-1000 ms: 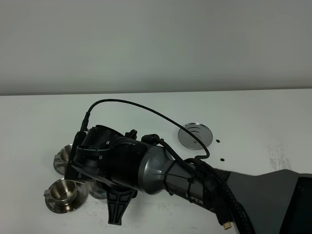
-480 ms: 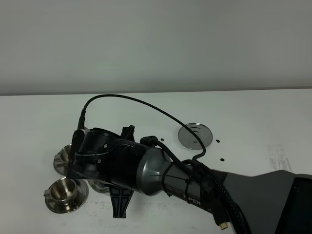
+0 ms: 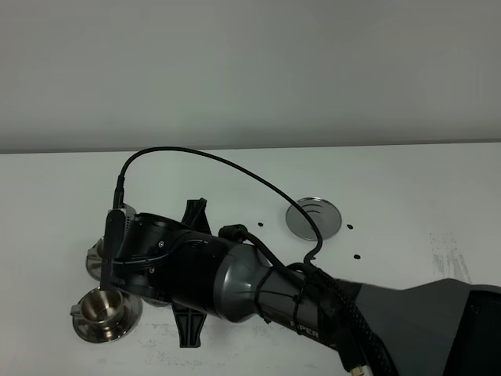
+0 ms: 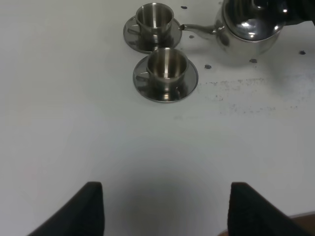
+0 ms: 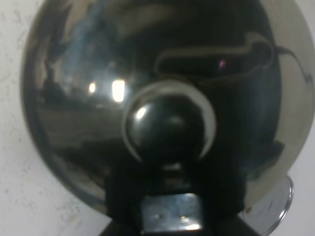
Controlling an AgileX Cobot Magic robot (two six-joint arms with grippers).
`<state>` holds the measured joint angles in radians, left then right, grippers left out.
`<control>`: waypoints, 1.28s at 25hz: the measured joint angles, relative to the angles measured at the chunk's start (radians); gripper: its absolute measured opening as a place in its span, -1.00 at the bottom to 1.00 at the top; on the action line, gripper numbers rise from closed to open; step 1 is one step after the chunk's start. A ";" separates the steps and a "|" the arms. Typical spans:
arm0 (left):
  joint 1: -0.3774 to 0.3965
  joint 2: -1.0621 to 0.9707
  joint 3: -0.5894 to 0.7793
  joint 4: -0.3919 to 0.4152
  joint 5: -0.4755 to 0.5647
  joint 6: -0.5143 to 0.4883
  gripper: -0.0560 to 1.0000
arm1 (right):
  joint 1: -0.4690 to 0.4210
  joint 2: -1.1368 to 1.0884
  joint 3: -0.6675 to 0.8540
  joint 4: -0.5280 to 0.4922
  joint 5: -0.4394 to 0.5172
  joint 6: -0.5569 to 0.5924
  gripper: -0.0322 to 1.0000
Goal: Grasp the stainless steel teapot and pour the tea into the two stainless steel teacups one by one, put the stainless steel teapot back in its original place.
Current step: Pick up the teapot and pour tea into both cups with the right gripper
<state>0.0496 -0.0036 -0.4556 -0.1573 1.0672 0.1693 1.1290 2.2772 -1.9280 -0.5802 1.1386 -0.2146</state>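
Right tool (image 5: 170,206), clamped on stainless steel teapot (image 4: 248,29) handle, should tip slowly, keeping spout over teacup (image 4: 154,17) at 9 o'clock.

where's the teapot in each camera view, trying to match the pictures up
Left wrist: stainless steel teapot beside the two cups, spout toward the farther cup.
Right wrist: its knobbed lid fills the picture.
Exterior high: mostly hidden under the right arm, right of the cups.
Shared landmark: the nearer teacup, in exterior high and left wrist views.

Mirror-bright steel teapot (image 4: 248,32) (matt white table (image 4: 74,123))
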 joint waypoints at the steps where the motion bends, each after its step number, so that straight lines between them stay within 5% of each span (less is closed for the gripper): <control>1: 0.000 0.000 0.000 0.000 0.000 0.000 0.13 | 0.001 0.000 0.000 -0.006 0.000 -0.002 -0.60; 32: 0.000 0.000 0.000 0.000 0.000 0.000 0.13 | 0.018 0.038 -0.001 -0.101 -0.021 -0.101 -0.60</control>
<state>0.0496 -0.0036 -0.4556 -0.1573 1.0672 0.1693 1.1473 2.3155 -1.9288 -0.6807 1.1175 -0.3153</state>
